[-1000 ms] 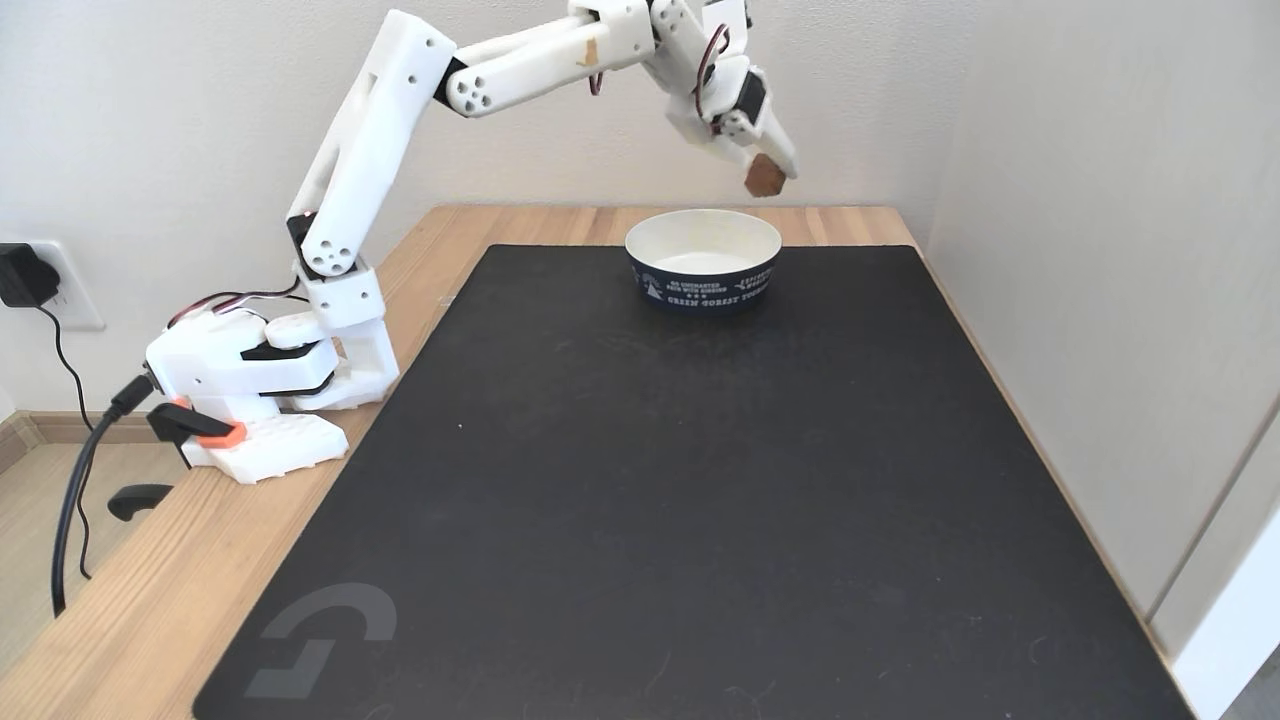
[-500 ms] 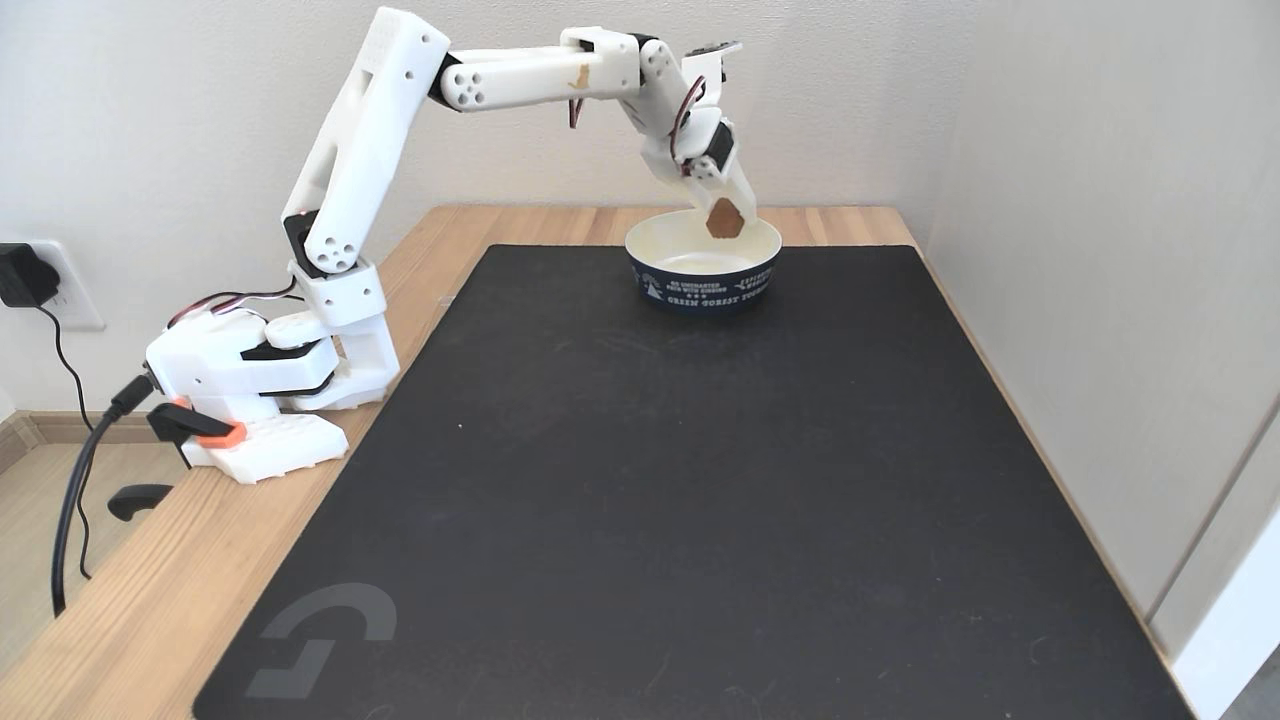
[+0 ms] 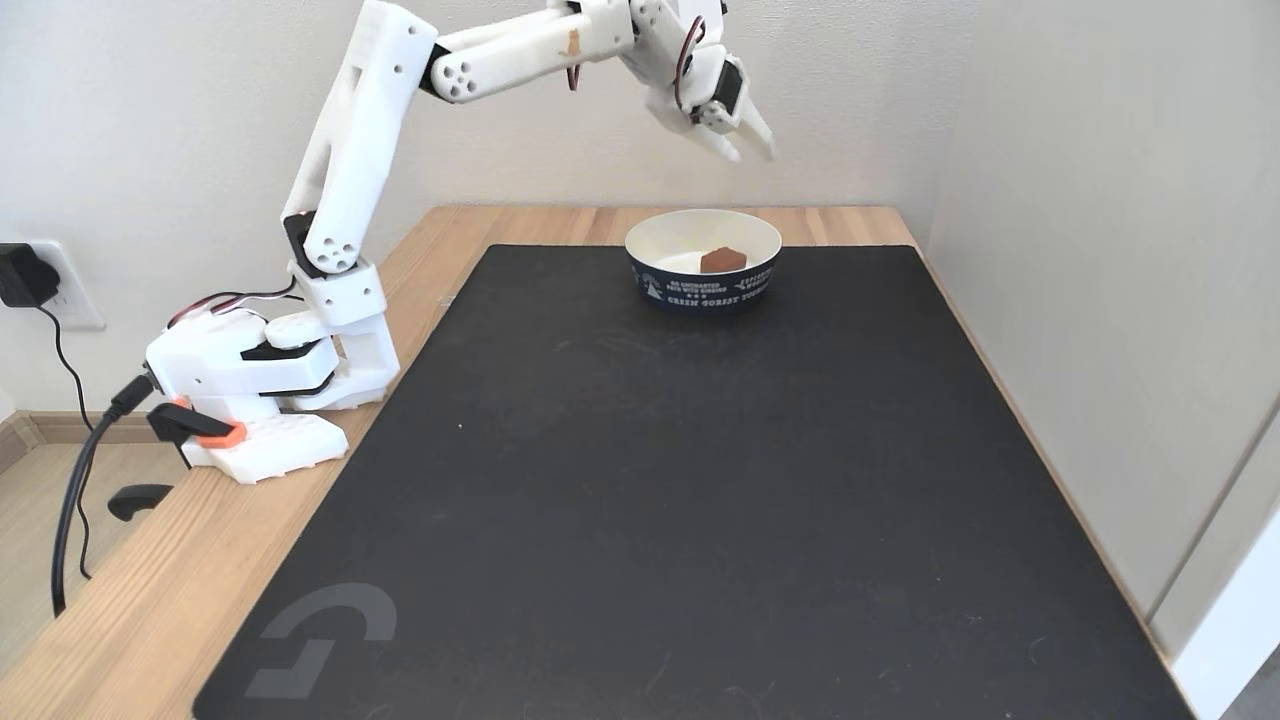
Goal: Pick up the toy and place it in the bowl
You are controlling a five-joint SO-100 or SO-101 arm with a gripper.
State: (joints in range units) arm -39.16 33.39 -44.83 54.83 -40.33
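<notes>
toy (image 3: 722,260) inside bowl (image 3: 703,287), hand (image 3: 752,152) empty above

White arm (image 3: 360,150) reaches high, forearm level, jaws parted, pointing down

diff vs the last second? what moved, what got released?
The tool let go of the toy, which now lies inside the bowl. A second ago it hung gripped above the rim, then was lowered into the bowl. The arm has since lifted, with the tool empty and open. Bowl and mat stayed put.
</notes>
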